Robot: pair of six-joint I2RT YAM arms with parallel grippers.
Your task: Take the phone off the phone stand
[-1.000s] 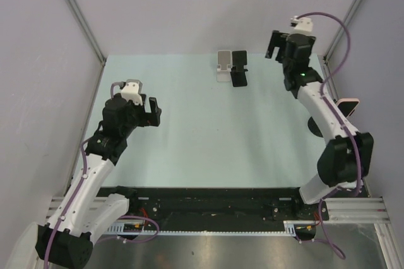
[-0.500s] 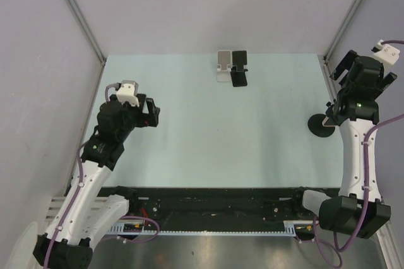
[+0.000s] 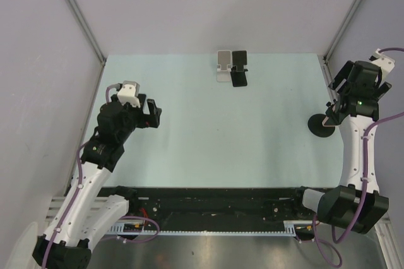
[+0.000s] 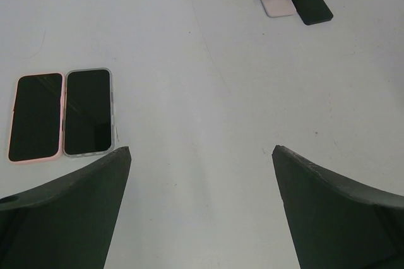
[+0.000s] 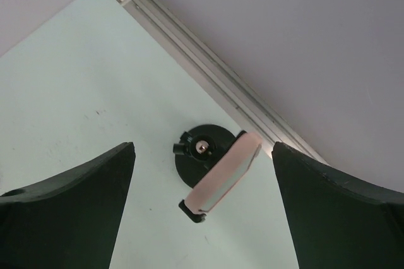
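A phone in a pink case [image 5: 224,171] leans tilted on a black round-based phone stand [image 5: 201,155] near the table's right rail. My right gripper [image 5: 203,145] hangs open above it, with the phone and stand showing between the fingers and nothing touching. In the top view the right gripper [image 3: 356,86] is over the stand [image 3: 319,125], and the arm hides most of the phone. My left gripper [image 3: 151,112] is open and empty over the left part of the table, and its fingers [image 4: 76,206] frame bare table.
Two phones lie flat side by side in the left wrist view, one in a pink case [image 4: 36,116] and one in a grey case [image 4: 88,111]. A white stand [image 3: 223,65] and a black stand [image 3: 238,70] sit empty at the back middle. The right rail [image 5: 208,67] runs close behind the round stand.
My right arm has swung from the back of the table out to the right edge and now hangs over the round stand. The left arm has barely moved.
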